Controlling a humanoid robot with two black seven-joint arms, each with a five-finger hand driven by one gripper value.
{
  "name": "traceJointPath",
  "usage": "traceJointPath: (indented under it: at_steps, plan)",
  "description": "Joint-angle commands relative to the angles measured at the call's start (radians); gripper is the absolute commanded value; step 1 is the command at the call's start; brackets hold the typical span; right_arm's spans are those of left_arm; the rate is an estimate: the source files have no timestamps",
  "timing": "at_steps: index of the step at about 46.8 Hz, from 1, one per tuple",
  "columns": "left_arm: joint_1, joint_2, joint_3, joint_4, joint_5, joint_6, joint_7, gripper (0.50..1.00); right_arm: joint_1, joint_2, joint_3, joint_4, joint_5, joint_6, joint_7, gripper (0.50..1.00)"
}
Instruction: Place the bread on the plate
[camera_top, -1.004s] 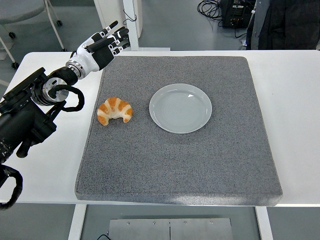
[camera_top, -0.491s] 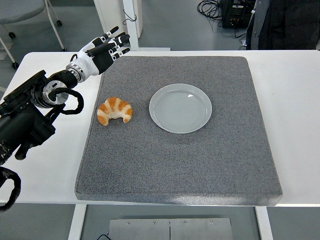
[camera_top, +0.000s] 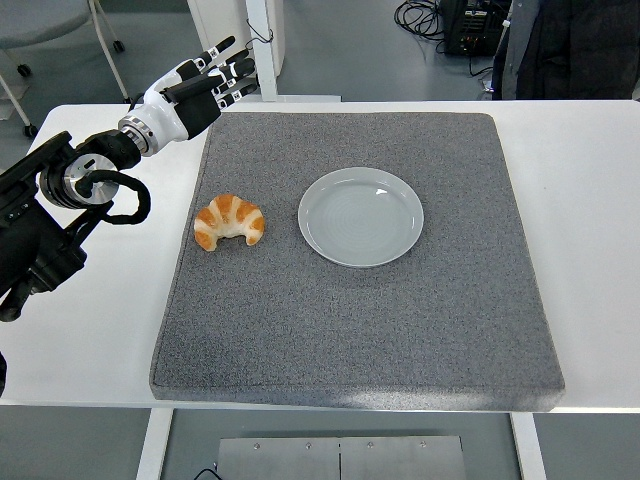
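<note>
Bread, long axis left-right, lies nearer and slightly right of the empty, spread-fingered left hand; plate to its right.

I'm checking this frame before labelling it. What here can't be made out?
- Head view: the right arm is out of frame.
- The underside of the croissant is hidden by its own body.
- The left robot hand shows its back; the palm is hidden.
- The person at the top is cut off by the edge.
</note>
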Motion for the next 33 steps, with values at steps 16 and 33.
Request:
traceJointPath:
  at_steps: [16, 33]
  plan:
    - [0.077, 0.164, 0.025, -0.295, 0.132, 0.093, -0.005, 0.986, 0.0, 0.0, 0.0, 0.0, 0.0, 0.0, 0.0, 1.0]
    - [0.108, 0.29, 0.028, -0.48, 0.296, 0.107, -0.005, 0.984, 0.001, 0.0, 0.0, 0.0, 0.0, 0.0, 0.0, 1.0]
